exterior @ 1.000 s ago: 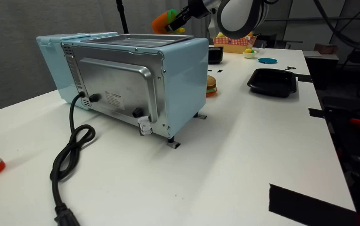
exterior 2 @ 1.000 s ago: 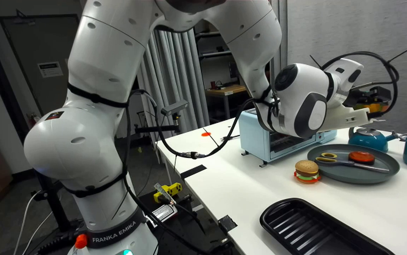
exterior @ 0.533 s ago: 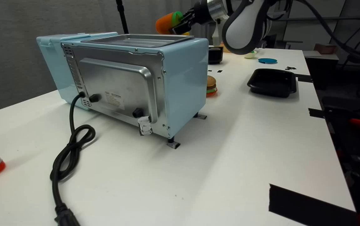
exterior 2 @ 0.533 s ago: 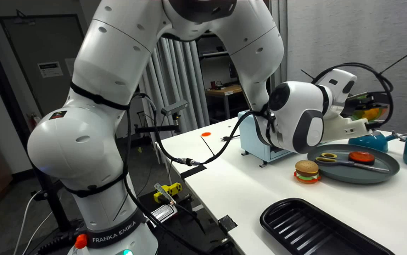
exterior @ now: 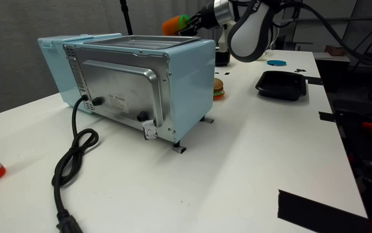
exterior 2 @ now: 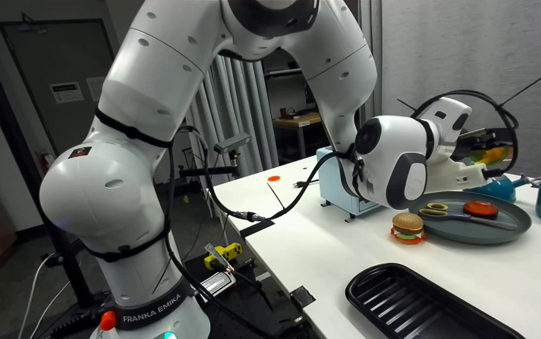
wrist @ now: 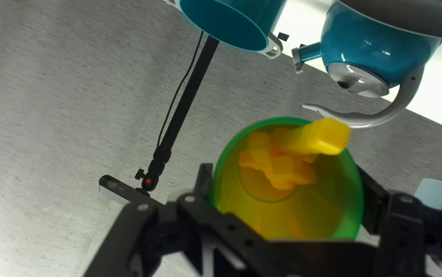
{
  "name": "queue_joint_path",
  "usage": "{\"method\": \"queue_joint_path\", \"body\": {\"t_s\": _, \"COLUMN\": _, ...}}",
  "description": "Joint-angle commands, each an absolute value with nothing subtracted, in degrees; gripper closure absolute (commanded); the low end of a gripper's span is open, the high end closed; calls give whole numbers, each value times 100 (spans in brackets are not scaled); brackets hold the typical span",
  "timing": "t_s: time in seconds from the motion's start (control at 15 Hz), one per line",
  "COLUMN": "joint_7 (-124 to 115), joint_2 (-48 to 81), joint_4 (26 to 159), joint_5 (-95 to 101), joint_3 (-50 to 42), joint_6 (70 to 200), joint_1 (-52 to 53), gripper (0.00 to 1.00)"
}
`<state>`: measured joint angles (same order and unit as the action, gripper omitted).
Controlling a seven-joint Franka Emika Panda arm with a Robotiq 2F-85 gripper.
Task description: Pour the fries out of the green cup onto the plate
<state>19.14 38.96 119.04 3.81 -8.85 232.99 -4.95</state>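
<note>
In the wrist view, your gripper (wrist: 288, 192) pinches the cup (wrist: 302, 209) at its green rim. The fries (wrist: 278, 165) are inside, one poking past the lip; jerk the cup and that one could drop early. Roll too fast and the rest may go in a clump, short of the plate (wrist: 432, 17), of which only an edge shows at top right. The kettle (wrist: 375, 46) appears handle-down, so this view is probably inverted. A low swing could clip that handle; the pot (wrist: 225, 21) stands near it.

In an exterior view, the cup is in the air, lying almost on its side, orange base away from the gripper. The oven (exterior: 126, 84) blocks your sight of the plate, and coming down here could bump it. The burger (exterior: 218, 85) peeks out behind.

In an exterior view, your arm (exterior 2: 346, 89) partly covers the cup, and you cannot tell whether its mouth is over the plate. Scissors (exterior 2: 471, 218) and a red disc (exterior 2: 481, 208) lie on the plate, so fries landing there may bounce onto the counter (exterior 2: 360, 240). The burger sits just beside the plate.
</note>
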Motion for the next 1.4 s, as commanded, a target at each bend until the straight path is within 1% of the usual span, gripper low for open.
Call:
{"method": "queue_joint_path", "body": {"t_s": 0.0, "joint_7": 1963, "joint_2": 4019, "joint_4": 11716, "joint_5": 202, "joint_3": -1007, "joint_6": 23628, "joint_1": -341, "gripper": 42}}
{"method": "queue_joint_path", "body": {"t_s": 0.27, "joint_7": 1945, "joint_2": 4029, "joint_4": 11594, "joint_5": -53, "joint_3": -1013, "joint_6": 23516, "joint_1": -295, "gripper": 42}}
{"method": "queue_joint_path", "body": {"t_s": 0.4, "joint_7": 1929, "joint_2": 4071, "joint_4": 11528, "joint_5": -42, "joint_3": -1008, "joint_6": 23747, "joint_1": -307, "gripper": 42}}
{"method": "queue_joint_path", "body": {"t_s": 0.47, "joint_7": 1937, "joint_2": 4033, "joint_4": 11517, "joint_5": -84, "joint_3": -1013, "joint_6": 23591, "joint_1": -297, "gripper": 42}}
{"method": "queue_joint_path", "body": {"t_s": 0.53, "joint_7": 1937, "joint_2": 4077, "joint_4": 11494, "joint_5": -2, "joint_3": -1012, "joint_6": 23829, "joint_1": -317, "gripper": 42}}
{"method": "queue_joint_path", "body": {"t_s": 1.07, "joint_7": 1955, "joint_2": 4168, "joint_4": 11412, "joint_5": 110, "joint_3": -1020, "joint_6": 24228, "joint_1": -351, "gripper": 42}}
{"method": "queue_joint_path", "body": {"t_s": 1.27, "joint_7": 1961, "joint_2": 4192, "joint_4": 11394, "joint_5": 77, "joint_3": -1031, "joint_6": 24266, "joint_1": -353, "gripper": 42}}
{"method": "queue_joint_path", "body": {"t_s": 1.33, "joint_7": 1977, "joint_2": 4174, "joint_4": 11364, "joint_5": -76, "joint_3": -1033, "joint_6": 24086, "joint_1": -329, "gripper": 42}}
